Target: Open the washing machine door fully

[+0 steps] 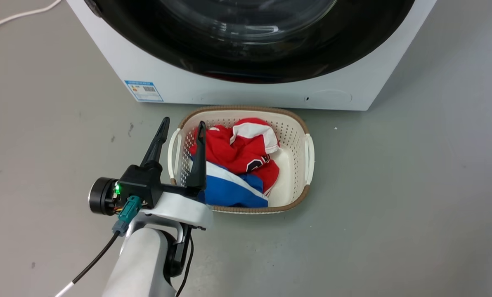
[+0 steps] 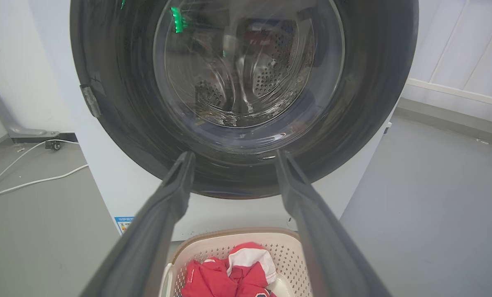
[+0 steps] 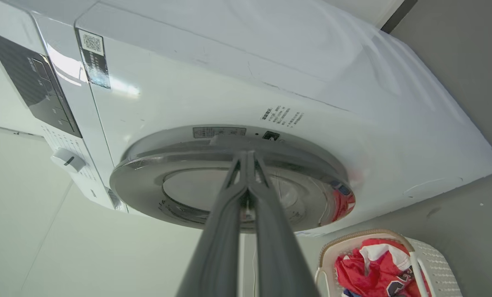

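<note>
No wording is legible. The washing machine bears a blue label sticker and a QR-code sticker, both with print too small to read.

Laundry basket stands before the washing machine; floor beside it free.

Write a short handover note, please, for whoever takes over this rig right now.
Left gripper: open, empty, over the laundry basket's left edge, pointing at the washing machine.
Right gripper: shut, tips at the rim of the washing machine door; grip unconfirmed.
The door looks ajar.
Done: approach, door partly open.
Left: pull the door fully open.
</note>
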You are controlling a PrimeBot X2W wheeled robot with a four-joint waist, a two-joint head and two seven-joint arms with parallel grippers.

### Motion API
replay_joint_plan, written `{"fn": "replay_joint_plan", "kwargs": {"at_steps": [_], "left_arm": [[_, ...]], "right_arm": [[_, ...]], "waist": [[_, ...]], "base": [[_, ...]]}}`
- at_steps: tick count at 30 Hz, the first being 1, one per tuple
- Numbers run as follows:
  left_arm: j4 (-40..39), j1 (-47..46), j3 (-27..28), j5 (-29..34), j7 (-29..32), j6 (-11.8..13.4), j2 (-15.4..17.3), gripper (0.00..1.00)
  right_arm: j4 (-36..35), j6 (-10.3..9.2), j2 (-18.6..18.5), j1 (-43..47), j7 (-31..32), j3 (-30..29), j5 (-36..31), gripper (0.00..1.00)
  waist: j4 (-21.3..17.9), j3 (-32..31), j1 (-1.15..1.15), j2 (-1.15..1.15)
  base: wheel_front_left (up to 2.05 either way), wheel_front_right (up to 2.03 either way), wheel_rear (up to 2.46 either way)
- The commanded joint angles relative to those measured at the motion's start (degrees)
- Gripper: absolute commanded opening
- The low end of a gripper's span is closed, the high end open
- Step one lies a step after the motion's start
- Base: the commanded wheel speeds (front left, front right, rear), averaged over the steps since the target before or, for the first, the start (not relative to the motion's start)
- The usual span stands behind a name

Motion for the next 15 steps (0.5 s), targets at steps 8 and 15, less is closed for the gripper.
{"fn": "replay_joint_plan", "kwargs": {"at_steps": [8, 15], "left_arm": [[-1.9, -3.2, -2.1, -0.9, -0.1, 1.3, 0.0, 1.0], [-3.4, -5.5, -4.0, -1.1, -0.1, 2.3, 0.0, 1.0]], "right_arm": [[3.9, 0.02, -0.8, -13.2, 6.1, 4.9, -5.1, 0.0], [8.5, 0.02, 0.5, -23.2, 7.8, 7.1, -10.2, 0.0]], "waist": [[1.6, 4.5, -0.01, 0.0], [2.7, 8.5, -0.01, 0.0]], "base": [[0.0, 0.0, 0.0], [0.0, 0.0, 0.0]]}}
